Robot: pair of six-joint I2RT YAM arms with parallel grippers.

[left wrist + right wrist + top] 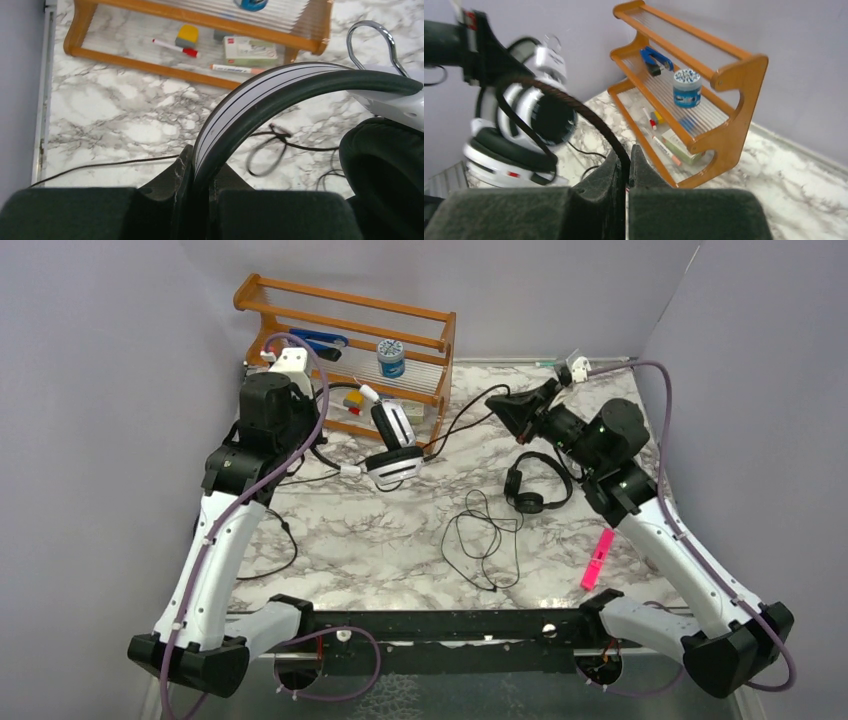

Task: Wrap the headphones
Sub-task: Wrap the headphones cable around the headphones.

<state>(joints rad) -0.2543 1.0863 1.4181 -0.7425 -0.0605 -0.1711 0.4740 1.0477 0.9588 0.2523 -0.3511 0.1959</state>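
Overhead view of a marble table point(380, 540) with two robot arms at its near edge. The left arm point(225, 530) stretched toward a wooden rack point(345, 300) at the back, with white headphones point(392, 440) with black pads just beside its wrist. The right gripper point(497, 403), at the back right, was closed on their black cord point(455, 425). Black headphones point(535, 488) lay mid-table, their loose cord point(485, 540) looped nearby. A pink marker point(597, 560) lay beside the right arm point(665, 530).

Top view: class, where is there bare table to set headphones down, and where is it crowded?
Free: the marble between the left arm and the loose cord. Crowded: the white headphones by the rack, the black headphones and the pink marker at right.
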